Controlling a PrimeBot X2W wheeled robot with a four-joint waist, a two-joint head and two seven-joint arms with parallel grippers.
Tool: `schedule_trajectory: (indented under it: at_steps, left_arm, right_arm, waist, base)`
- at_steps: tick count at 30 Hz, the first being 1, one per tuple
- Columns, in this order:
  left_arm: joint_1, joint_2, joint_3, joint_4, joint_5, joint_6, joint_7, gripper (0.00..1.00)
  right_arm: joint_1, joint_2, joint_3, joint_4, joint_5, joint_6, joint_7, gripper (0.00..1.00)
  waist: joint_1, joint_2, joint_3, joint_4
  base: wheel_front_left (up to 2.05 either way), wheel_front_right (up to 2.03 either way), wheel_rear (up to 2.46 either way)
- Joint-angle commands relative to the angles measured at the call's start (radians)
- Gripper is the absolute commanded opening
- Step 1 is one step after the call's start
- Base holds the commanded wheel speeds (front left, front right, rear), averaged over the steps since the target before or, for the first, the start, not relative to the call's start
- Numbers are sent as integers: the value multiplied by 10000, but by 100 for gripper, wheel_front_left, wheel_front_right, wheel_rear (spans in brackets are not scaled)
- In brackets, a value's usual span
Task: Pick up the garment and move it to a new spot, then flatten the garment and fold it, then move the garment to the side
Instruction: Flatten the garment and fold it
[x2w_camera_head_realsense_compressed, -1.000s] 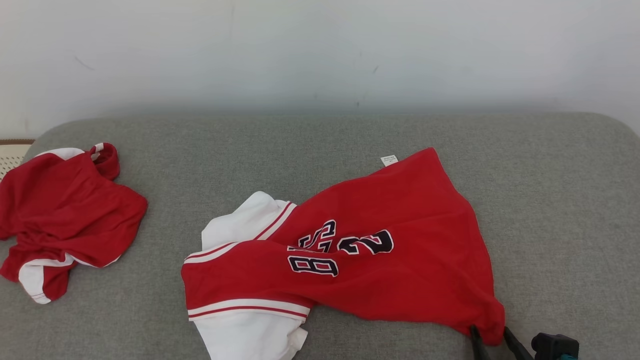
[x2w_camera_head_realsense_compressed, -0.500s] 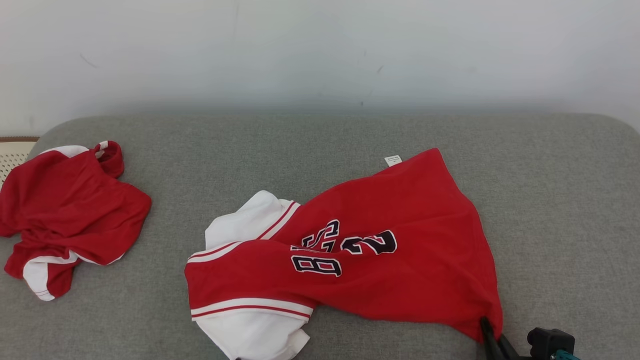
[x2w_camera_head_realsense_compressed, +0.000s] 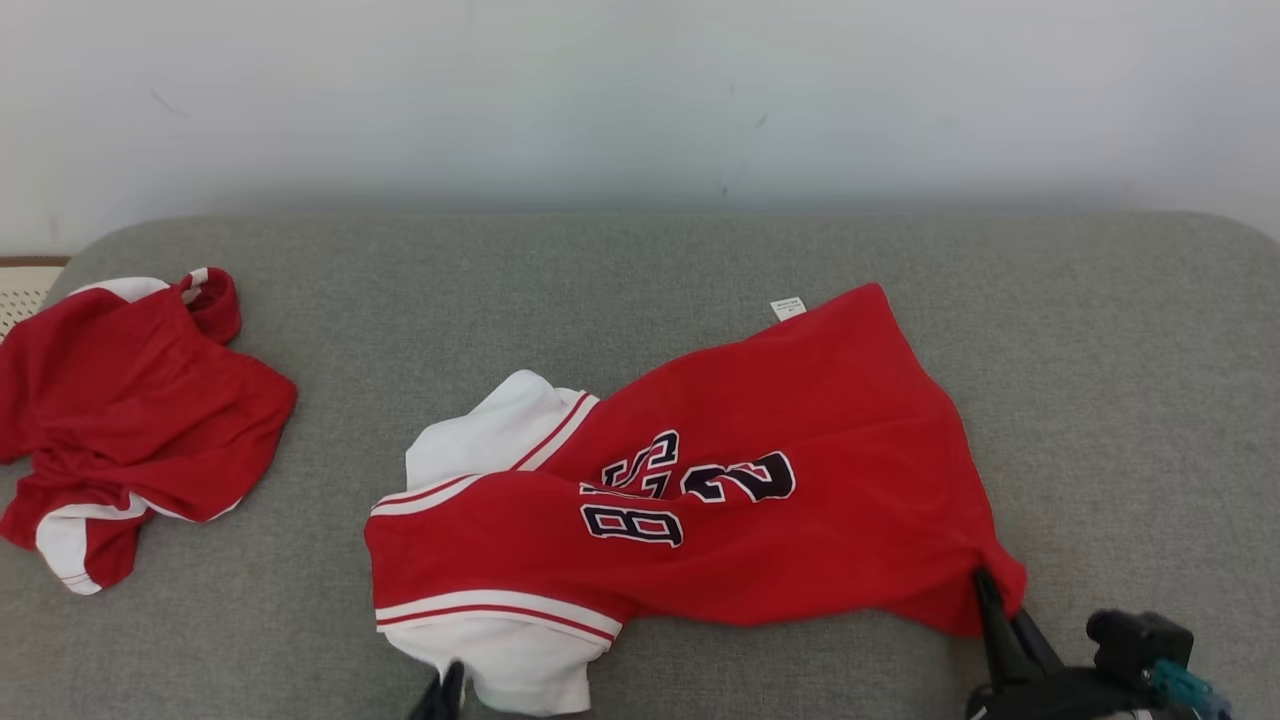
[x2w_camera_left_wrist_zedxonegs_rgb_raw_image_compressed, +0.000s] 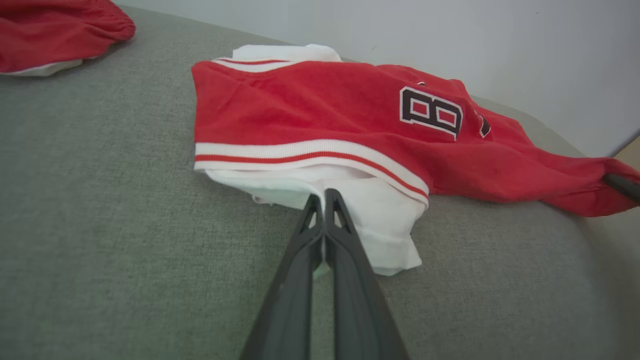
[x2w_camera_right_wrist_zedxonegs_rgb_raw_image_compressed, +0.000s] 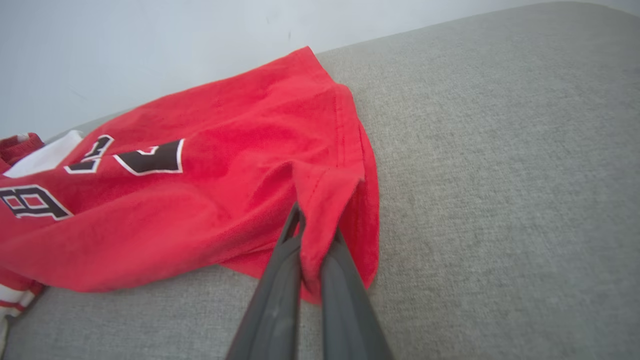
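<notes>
The garment (x2w_camera_head_realsense_compressed: 760, 440) is a red jersey with white sleeves and dark lettering, lying crumpled across the middle of the grey cushion (x2w_camera_head_realsense_compressed: 1100, 350). My right gripper (x2w_camera_head_realsense_compressed: 988, 585) is shut on its red hem corner at the lower right; in the right wrist view the cloth (x2w_camera_right_wrist_zedxonegs_rgb_raw_image_compressed: 215, 175) is pinched between the fingers of that gripper (x2w_camera_right_wrist_zedxonegs_rgb_raw_image_compressed: 312, 225) and bunched upward. My left gripper (x2w_camera_head_realsense_compressed: 447, 690) sits at the white sleeve near the bottom edge. In the left wrist view the left gripper (x2w_camera_left_wrist_zedxonegs_rgb_raw_image_compressed: 322, 197) is shut, its tips on the white sleeve of the garment (x2w_camera_left_wrist_zedxonegs_rgb_raw_image_compressed: 325, 105).
A second red and white garment (x2w_camera_head_realsense_compressed: 130, 400) lies bunched at the cushion's left end, also seen as a red heap (x2w_camera_left_wrist_zedxonegs_rgb_raw_image_compressed: 50, 30) in the left wrist view. A pale wall (x2w_camera_head_realsense_compressed: 640, 100) rises behind. Bare grey cushion spreads to the right and far side.
Both grippers have closed, the right on the red hem corner, the left on the white sleeve. The hem corner has been drawn up and slightly outward. The left gripper has come into the head view.
</notes>
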Motion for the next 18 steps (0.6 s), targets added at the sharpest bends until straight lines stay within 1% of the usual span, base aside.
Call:
schedule_trajectory:
  at_steps: [1, 3, 5, 8, 10, 12, 15, 18]
  left_arm:
    - [-322, 127, 93, -136, 144, -65, -39, 0]
    - [-756, 317, 160, -330, 321, -173, -41, 0]
    - [-1350, 568, 119, -446, 444, -262, -41, 0]
    - [-2666, 1178, -29, -491, 716, -391, -40, 0]
    - [-3671, 1542, -153, -449, 638, -443, 109, 0]
    - [-4765, 2016, -320, -375, 660, -464, 313, 0]
    - [-6589, 2635, -707, -160, 340, -480, 703, 0]
    - [-8423, 3217, -1177, 256, -299, -480, 1132, 0]
  right_arm:
    - [-81, 51, 40, -233, 207, 5, 90, 0]
    - [-399, -30, 130, -707, 563, 5, 296, 0]
    - [-855, -288, 382, -1035, 641, 5, 579, 0]
    - [-1862, -562, 761, -1301, 902, 5, 1042, 0]
    - [-2794, -725, 957, -1320, 1145, 5, 1368, 0]
    - [-3790, -865, 1180, -1170, 1337, 5, 1700, 0]
    - [-5483, -868, 1364, -648, 1993, 5, 2155, 0]
    - [-7308, -841, 1509, 69, 2643, 5, 2575, 0]
  waist:
    - [0, 0, 131, -46]
    - [0, 0, 291, -92]
    - [0, 0, 506, -129]
    - [0, 0, 947, -223]
    - [0, 0, 1341, -298]
    - [0, 0, 1761, -377]
    - [0, 0, 2483, -459]
    - [0, 0, 3226, -499]
  base:
    - [0, 0, 0]
    - [0, 0, 0]
    - [0, 0, 0]
    - [0, 0, 0]
    - [0, 0, 0]
    - [0, 0, 0]
    - [0, 0, 0]
    - [0, 0, 0]
